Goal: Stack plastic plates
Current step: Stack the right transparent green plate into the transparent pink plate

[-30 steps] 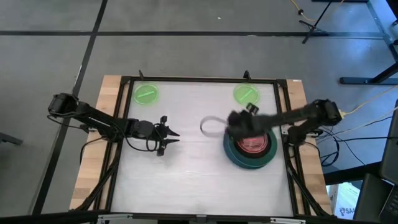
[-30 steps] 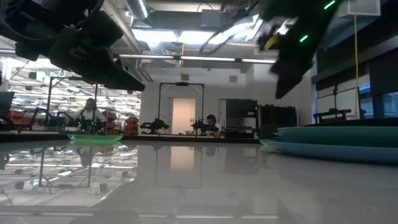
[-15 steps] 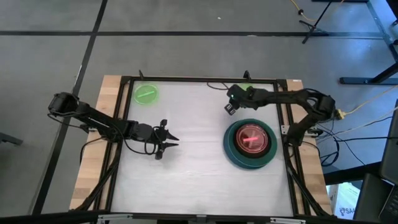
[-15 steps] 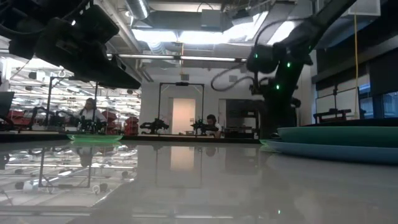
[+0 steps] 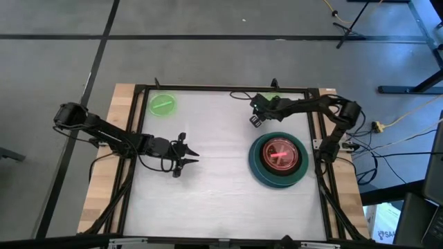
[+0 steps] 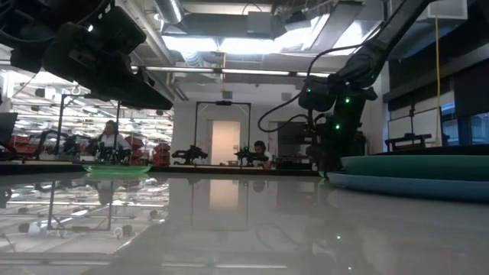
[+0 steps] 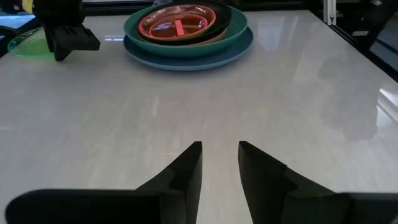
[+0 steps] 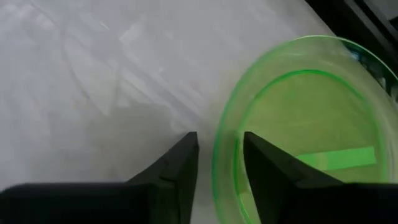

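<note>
Lime-green small plate point(image 8: 298, 130) at the desk's point(image 5: 208, 194) far right corner, my right fingers point(image 8: 217, 168) apart and straddling its rim. It's thin and slick, so a shallow pinch could skid it. Left gripper point(image 5: 185, 155) idles mid-desk, slightly parted. Stack point(image 5: 278, 160) sits nearby.

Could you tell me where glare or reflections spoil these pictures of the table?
Low view: the glossy table mirrors the ceiling lights and the room. Left wrist view: pale sheen beside the plate stack. Right wrist view: streaky glare beside the lime-green plate. High view: even, matte.
</note>
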You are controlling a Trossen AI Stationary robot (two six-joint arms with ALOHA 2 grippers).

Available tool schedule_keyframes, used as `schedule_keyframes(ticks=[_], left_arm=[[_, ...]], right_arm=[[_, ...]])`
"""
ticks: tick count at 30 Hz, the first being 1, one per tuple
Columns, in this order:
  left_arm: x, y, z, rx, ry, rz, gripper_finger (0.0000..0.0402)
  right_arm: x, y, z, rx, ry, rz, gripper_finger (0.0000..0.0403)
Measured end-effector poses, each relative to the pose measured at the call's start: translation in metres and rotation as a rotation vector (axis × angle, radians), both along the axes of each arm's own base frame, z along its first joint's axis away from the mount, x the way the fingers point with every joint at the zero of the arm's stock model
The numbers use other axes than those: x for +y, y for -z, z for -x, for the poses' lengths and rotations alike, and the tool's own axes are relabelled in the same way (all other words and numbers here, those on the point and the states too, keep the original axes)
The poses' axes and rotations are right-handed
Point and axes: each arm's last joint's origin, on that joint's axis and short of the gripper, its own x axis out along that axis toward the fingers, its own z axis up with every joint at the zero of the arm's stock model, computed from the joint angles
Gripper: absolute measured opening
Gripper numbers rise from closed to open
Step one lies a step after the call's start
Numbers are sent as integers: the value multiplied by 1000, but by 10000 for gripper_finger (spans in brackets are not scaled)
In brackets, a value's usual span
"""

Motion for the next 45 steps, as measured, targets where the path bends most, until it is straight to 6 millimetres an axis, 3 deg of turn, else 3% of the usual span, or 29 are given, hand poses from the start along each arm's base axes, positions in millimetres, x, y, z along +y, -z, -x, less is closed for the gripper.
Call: schedule_keyframes(ticks=[8,13,16,23,32,37,45], left_arm=[[-1,2,1,21,7,-1,98],[-1,2,1,21,7,0,98],[-1,2,1,22,7,1,98],[-4,2,2,22,20,2,98],[-4,4,3,51,50,9,98],[-4,3,2,37,44,8,98],[-3,2,2,27,-10,38,100]], right_arm=[[0,-2,1,48,-61,39,9],[11,-9,-3,75,-98,86,21],[26,-21,-9,68,-152,101,8],[79,-72,-16,40,-306,107,4],[167,-133,1,-114,-453,-53,1],[215,-141,12,-169,-543,-132,1],[267,-143,30,-194,-589,-240,1]])
